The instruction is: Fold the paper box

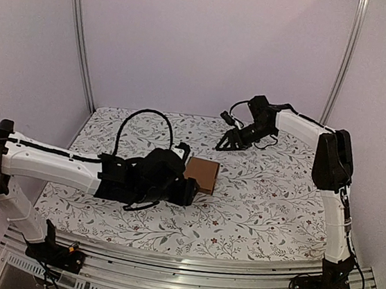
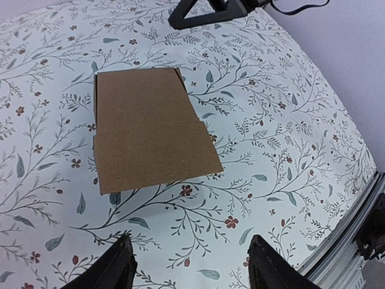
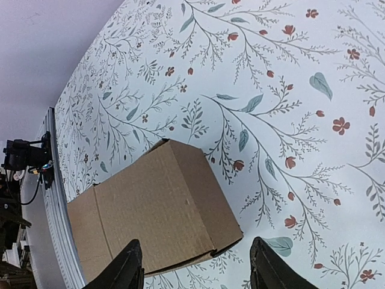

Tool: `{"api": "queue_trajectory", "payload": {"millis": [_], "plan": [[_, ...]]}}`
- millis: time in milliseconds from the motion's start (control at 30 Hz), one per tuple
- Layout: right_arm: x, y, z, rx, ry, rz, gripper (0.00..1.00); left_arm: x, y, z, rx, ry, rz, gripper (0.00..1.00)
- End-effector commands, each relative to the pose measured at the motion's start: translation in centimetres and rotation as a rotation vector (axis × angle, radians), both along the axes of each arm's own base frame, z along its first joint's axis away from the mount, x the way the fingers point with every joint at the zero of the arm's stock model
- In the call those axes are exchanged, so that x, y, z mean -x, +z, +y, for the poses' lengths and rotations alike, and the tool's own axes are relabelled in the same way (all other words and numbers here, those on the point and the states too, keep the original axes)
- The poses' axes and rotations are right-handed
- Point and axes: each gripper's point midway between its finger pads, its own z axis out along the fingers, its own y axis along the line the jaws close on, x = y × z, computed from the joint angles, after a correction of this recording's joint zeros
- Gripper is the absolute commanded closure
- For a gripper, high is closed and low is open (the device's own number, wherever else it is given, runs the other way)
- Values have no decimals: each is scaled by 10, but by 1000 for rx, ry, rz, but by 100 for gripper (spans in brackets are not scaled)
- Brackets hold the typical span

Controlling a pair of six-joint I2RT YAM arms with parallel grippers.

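Both grippers are spread and empty, with the paper box [image 1: 202, 175] lying free on the floral tablecloth [image 1: 270, 202].

The left gripper [image 1: 189, 188] is raised, just beside the box's near-left edge. In its wrist view the two dark fingers [image 2: 114, 268] stand wide apart with only cloth between them, and the plain brown cardboard [image 2: 150, 129] lies ahead of them, untouched. The right gripper [image 1: 226, 143] hangs over the far side of the cloth, apart from the box and pointing toward it. Its fingers [image 3: 267, 268] are likewise parted and grip nothing. From there the box [image 3: 156, 211] shows a broad top face, a creased side panel and a slightly gaping edge at its nearest corner. The box rests around the middle of the table.
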Motion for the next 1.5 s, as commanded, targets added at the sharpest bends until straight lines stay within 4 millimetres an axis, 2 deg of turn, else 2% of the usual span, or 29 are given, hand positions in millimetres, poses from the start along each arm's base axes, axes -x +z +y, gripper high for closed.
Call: {"api": "queue_trajectory", "payload": {"millis": [0, 133, 300, 500, 600, 667, 867, 1000, 1167, 1333, 1467], "plan": [[21, -47, 15, 18, 10, 156, 41, -2, -18, -3, 108, 134, 9, 34], [45, -63, 18, 17, 30, 223, 44, -8, -30, -6, 162, 147, 34, 33], [78, -68, 7, 18, 38, 314, 45, -14, -35, -3, 181, 143, 49, 33], [121, -76, -7, 35, 21, 403, 45, -15, -20, 20, 157, 104, -45, 33], [139, -78, -9, 18, 9, 452, 44, -7, -9, 32, 152, 52, -97, 34], [150, -74, -9, 7, 11, 471, 42, 2, -8, 38, 156, 14, -96, 34], [165, -60, -11, -20, 30, 508, 37, 39, -16, 41, 191, -76, -24, 35], [173, -61, -22, 37, 80, 496, 37, 72, -17, 29, 171, -142, -94, 34], [162, -65, -30, 42, 86, 460, 37, 75, -49, 17, 164, -70, 45, 35], [164, -59, -33, 45, 94, 426, 37, 71, -68, 13, 100, -22, 122, 34], [165, -56, -34, 40, 98, 411, 37, 59, -76, 10, 126, -17, 165, 30]]}}
